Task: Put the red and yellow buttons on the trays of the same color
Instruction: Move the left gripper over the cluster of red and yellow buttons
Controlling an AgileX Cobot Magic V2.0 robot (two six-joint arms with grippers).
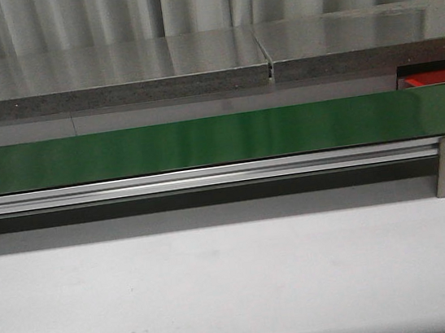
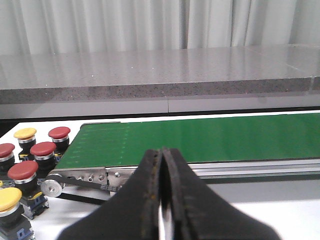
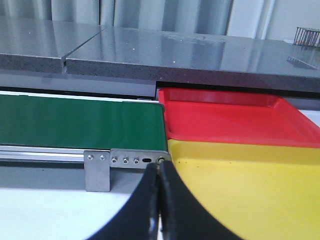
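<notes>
Nothing picked yet, belt (image 1: pixel 203 140) bare. Your left hand (image 2: pixel 161 200) pressed together, empty; buttons sit off to its side past belt end: red button (image 2: pixel 43 149), yellow button (image 2: pixel 24 133). Right hand (image 3: pixel 159 205) also pressed together, red tray (image 3: pixel 225 120) and yellow tray (image 3: pixel 250 180) just ahead. Spread left fingers first, drop straight over one cap, don't bump neighbours.

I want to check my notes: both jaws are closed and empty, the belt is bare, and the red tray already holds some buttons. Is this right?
Not quite. The right wrist view shows the red tray empty; the buttons sit by the belt's other end, in the left wrist view. The rest holds.
</notes>
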